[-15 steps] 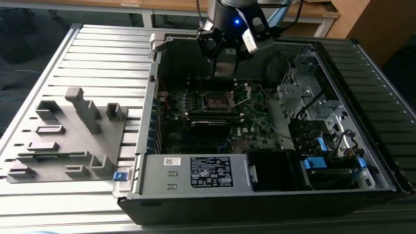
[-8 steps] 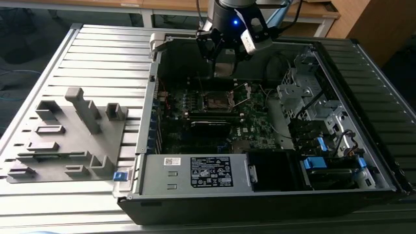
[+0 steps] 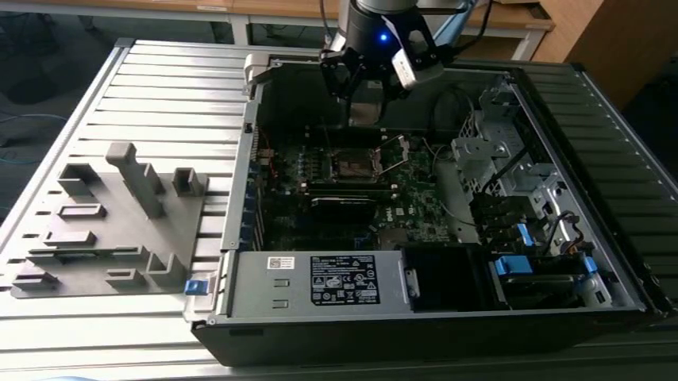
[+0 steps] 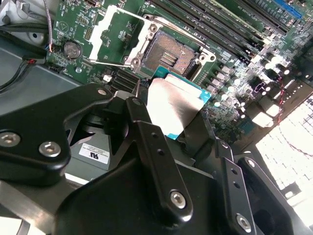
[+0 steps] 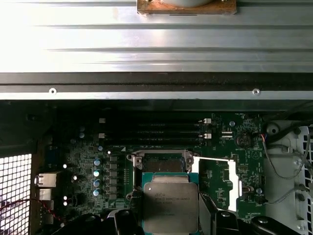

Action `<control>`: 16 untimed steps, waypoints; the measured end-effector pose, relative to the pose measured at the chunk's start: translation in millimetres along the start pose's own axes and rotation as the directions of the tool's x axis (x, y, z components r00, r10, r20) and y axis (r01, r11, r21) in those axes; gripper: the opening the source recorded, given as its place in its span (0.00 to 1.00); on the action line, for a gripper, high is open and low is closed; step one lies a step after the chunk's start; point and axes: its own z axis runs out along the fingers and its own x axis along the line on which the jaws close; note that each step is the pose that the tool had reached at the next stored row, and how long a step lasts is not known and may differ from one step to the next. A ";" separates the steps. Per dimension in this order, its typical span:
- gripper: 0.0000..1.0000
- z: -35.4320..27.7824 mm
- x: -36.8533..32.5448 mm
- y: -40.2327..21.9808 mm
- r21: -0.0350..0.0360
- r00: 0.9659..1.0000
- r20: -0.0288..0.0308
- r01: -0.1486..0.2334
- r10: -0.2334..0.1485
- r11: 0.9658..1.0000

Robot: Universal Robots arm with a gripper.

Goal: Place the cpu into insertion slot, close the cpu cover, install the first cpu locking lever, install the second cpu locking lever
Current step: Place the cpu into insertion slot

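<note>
The cpu [image 5: 170, 203], a flat square chip with dull silver-grey top, hangs pinched in the black gripper [image 4: 172, 115] above the square black insertion slot [image 4: 168, 54]; I reckon it wants lowering level, edges squared.

Arm [image 3: 379, 24] hangs downward, gripper [image 3: 366, 107] clamped on the cpu [image 5: 170, 203]

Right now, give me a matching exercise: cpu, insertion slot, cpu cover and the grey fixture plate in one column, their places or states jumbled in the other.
Things:
1. cpu
2. insertion slot
3. cpu cover
4. grey fixture plate

Places or states:
A. swung open beside the socket
B. outside the computer case, at the exterior view's left
C. gripped in the hand, above the board
D. empty, dark centre bare

Pairs: 1-C, 2-D, 3-A, 4-B
</note>
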 end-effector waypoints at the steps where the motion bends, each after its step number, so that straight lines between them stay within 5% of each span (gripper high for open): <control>1: 0.54 0.9 0.4 -0.1 0.000 1.000 0.001 0.000 0.000 1.000; 10: 0.54 6.2 2.7 -0.6 0.000 1.000 0.007 0.001 -0.001 1.000; 16: 0.54 15.3 2.9 -1.6 0.000 1.000 0.010 0.001 -0.001 1.000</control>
